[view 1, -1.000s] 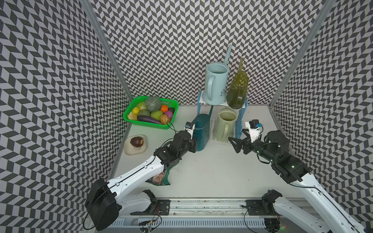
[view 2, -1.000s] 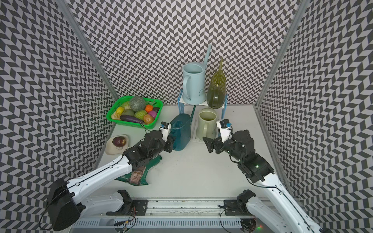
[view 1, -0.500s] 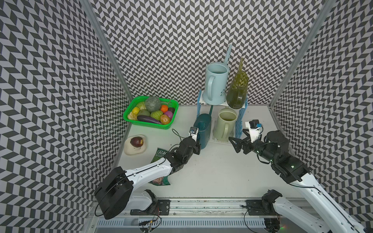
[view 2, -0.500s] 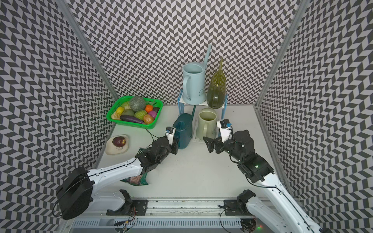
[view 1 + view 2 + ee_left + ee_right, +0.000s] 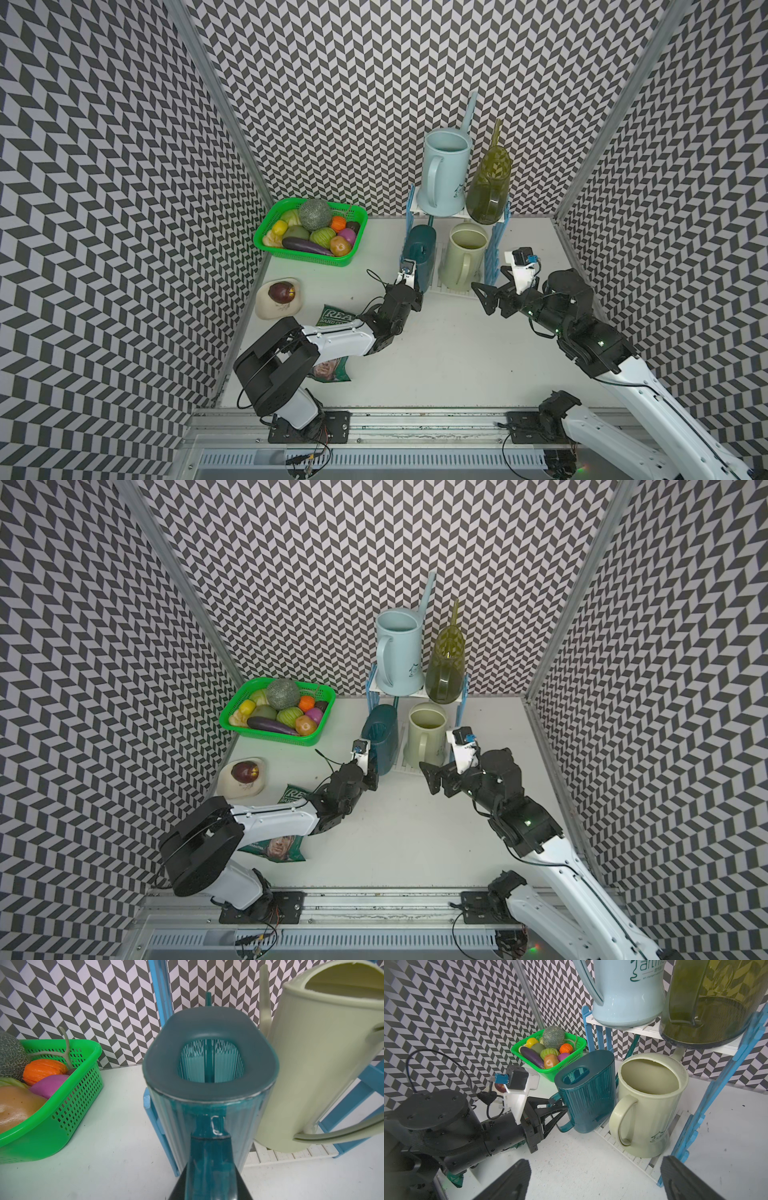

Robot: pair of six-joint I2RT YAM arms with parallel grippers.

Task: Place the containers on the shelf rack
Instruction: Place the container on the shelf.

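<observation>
Okay, left claw point(image 5: 562, 1110) is pinched shut on the loop handle of the dark teal can point(image 5: 587, 1093), which stands straight ahead of it on the lower tier of the shelf rack point(image 5: 493, 249), just beside the cream can point(image 5: 461, 262). Thin hollow plastic, so probably light, stiff and a bit slick — the handle looks like the safest hold. Right claw point(image 5: 494, 286) is spread wide and empty, cream can just ahead.

High front top views overlook everything; wrist cameras closely face the shelf rack point(image 5: 714, 1097).
</observation>
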